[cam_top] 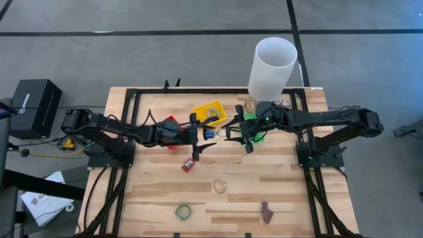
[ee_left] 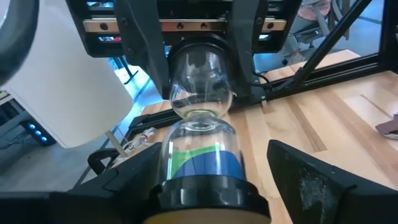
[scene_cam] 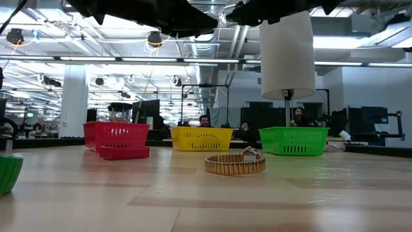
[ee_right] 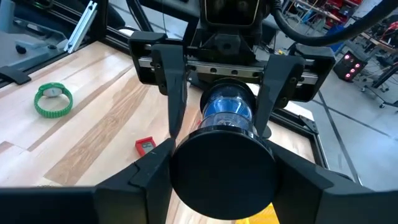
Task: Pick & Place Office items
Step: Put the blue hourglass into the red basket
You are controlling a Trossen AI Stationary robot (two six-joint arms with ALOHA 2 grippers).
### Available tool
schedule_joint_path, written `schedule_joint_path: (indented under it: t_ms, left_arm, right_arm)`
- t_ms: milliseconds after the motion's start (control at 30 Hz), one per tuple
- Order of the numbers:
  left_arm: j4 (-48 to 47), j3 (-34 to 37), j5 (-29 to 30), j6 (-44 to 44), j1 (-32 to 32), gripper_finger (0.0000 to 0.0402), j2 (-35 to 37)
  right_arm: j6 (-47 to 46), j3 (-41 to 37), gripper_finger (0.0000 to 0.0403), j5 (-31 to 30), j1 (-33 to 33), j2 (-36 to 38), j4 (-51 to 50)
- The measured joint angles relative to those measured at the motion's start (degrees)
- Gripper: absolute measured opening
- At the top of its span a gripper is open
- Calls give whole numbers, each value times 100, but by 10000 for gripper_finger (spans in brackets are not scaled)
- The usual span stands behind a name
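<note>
A blue-sand hourglass (ee_right: 227, 109) hangs above the worktop (cam_top: 277, 172) at the centre of the overhead frame, between both arms. The right claw (ee_right: 224, 168) is clamped on its black end cap. The left claw (ee_left: 208, 180) straddles the opposite cap, fingers apart, a gap showing on one side.

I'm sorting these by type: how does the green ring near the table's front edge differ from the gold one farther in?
The green ring is bright green, while the gold band is gold-toned. The green ring lies nearer the table's front edge, and the gold band lies closer to its middle. The green ring carries a small pale face, the gold band a small knob on its rim. Both are ribbed and lie flat on the wood.
</note>
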State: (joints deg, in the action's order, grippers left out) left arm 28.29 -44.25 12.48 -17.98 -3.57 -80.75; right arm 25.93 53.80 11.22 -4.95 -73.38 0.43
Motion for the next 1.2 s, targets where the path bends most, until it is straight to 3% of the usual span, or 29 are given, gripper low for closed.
schedule_joint_path:
  t_ms: [167, 400, 667, 833, 1200]
  left_arm:
    - [4, 0, 16, 3, 2, 241, 0]
    - [0, 0, 538, 15, 0, 196, 0]
    - [1, 0, 572, 20, 0, 215, 0]
    - [2, 0, 574, 22, 1, 193, 0]
    - [-2, 0, 572, 37, 0, 198, 0]
  right_arm:
    - [-1, 0, 205, 8, 0, 0, -1]
    - [0, 0, 205, -17, -2, 0, 6]
    - [-39, 0, 206, -81, -2, 0, 8]
    - [-107, 0, 219, -85, -7, 0, 6]
    - [-108, 0, 206, -98, -4, 0, 6]
